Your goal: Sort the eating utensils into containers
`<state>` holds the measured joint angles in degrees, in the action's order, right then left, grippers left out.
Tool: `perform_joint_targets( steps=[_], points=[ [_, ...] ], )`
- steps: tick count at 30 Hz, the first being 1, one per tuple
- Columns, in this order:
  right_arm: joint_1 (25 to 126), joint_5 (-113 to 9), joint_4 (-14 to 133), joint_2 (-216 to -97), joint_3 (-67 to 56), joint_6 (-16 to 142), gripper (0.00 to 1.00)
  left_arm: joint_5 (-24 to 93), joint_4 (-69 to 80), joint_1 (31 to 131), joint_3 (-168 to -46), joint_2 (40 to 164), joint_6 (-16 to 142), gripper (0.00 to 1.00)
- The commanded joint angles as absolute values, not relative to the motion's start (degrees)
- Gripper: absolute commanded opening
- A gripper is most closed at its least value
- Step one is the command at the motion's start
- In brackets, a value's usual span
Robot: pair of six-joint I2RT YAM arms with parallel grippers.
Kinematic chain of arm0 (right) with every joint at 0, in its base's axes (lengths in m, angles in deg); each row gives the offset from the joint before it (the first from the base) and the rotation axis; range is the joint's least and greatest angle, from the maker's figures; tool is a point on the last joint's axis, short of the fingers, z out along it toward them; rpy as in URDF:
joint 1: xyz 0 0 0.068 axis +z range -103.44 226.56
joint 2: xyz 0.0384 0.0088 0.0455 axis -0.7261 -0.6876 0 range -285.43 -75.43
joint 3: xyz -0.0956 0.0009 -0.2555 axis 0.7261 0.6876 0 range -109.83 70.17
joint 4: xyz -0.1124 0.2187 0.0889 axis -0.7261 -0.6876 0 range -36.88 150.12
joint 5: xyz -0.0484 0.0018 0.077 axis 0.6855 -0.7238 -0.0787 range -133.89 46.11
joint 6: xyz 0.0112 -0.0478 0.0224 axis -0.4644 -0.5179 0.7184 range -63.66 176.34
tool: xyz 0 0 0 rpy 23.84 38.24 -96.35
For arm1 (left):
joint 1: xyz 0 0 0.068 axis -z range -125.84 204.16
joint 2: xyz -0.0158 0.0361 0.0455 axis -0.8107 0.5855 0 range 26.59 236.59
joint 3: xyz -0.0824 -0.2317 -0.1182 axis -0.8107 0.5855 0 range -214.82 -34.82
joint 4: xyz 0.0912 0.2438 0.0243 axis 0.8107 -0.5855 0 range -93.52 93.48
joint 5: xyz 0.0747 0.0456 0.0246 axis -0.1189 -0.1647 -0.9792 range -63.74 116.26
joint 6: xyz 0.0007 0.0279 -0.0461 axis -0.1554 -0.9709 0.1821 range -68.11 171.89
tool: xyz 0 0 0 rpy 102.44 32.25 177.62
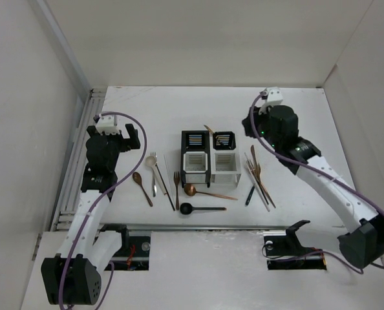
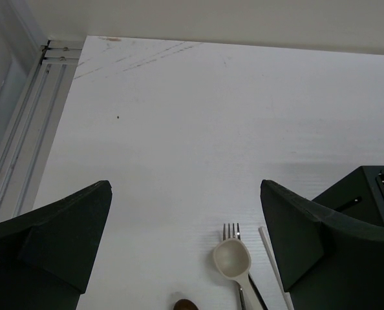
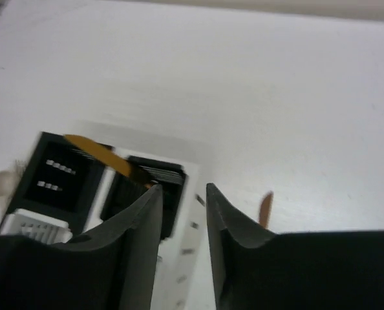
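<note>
Two open grippers, most cutlery on the table

The left gripper (image 2: 185, 187) gapes wide over the table left of the containers (image 1: 196, 169). The right gripper (image 3: 184, 190) hangs beside them, jaws slightly parted and empty. One gold utensil (image 3: 95, 152) stands in a black compartment, and other utensils (image 1: 189, 189) lie around the block.

White walls (image 1: 198, 39) surround a table (image 1: 179, 103) with a side rail (image 1: 72, 169).

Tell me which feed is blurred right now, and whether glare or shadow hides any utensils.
Right wrist: blurred throughout, the containers and the gold utensil smeared. Left wrist: sharp, the pale spoon crisp, the fingers dark and featureless. Top external: evenly lit, soft shadows, no glare; the black spoon and its neighbours read clearly.
</note>
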<state>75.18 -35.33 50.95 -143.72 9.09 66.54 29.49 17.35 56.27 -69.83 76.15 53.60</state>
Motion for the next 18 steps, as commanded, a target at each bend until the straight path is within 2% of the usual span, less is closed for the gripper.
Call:
perform_joint_targets(
  steps=[1, 2, 3, 8, 13, 18],
  points=[
    [68.39, -39.48, 33.07, -145.82, 9.35, 66.36, 0.36, 29.34, 19.74, 55.92, -69.45, 74.84, 53.29, 1.0],
    [67.05, -41.15, 28.69, -147.57, 10.05, 65.84, 0.22, 29.34, 19.74, 55.92, -69.45, 74.84, 53.29, 1.0],
    [65.99, -42.64, 27.43, -148.28, 10.75, 65.23, 0.18, 29.86, 19.74, 55.92, -69.45, 74.84, 53.29, 1.0],
    [59.93, -51.18, 28.73, -153.9, 13.23, 64.69, 0.19, 29.87, 19.74, 55.92, -68.93, 75.37, 53.82, 1.0],
    [59.39, -51.18, 28.92, -165.3, 7.61, 61.19, 0.22, 30.39, 19.74, 55.92, -68.92, 75.37, 54.43, 1.0],
    [59.39, -50.13, 28.39, -171.57, 4.87, 58.81, 0.22, 30.39, 18.52, 55.92, -68.92, 74.84, 54.44, 1.0]
  ],
)
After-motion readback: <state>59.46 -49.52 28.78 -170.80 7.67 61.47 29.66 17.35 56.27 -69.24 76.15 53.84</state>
